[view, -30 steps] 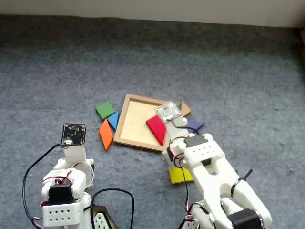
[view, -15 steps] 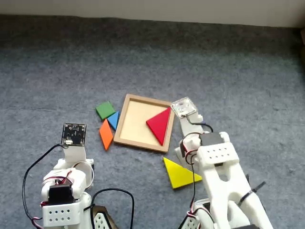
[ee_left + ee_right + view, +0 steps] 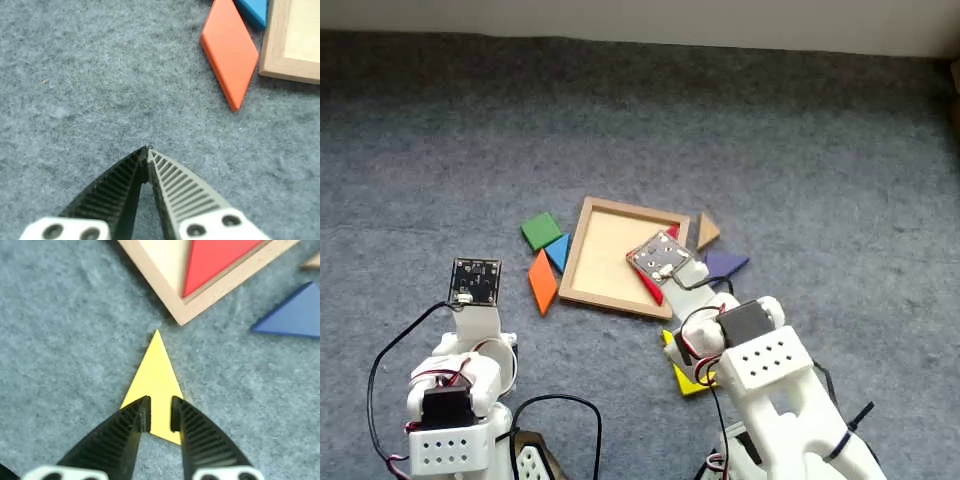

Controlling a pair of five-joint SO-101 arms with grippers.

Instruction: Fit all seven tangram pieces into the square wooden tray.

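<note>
- The right gripper hangs over the base of the yellow triangle, jaws slightly parted and empty. Read this as your line-up for the next pick.
- The yellow triangle lies flat on the carpet, outside the tray, with its apex near a tray corner.
- The red triangle sits inside the tray by that corner, leaving the remaining floor free.
- The left gripper rests over carpet near the orange piece, jaws pressed together on nothing, clear of your right arm's work.

White arms, black cables, dark ribbed pincer fingers.
</note>
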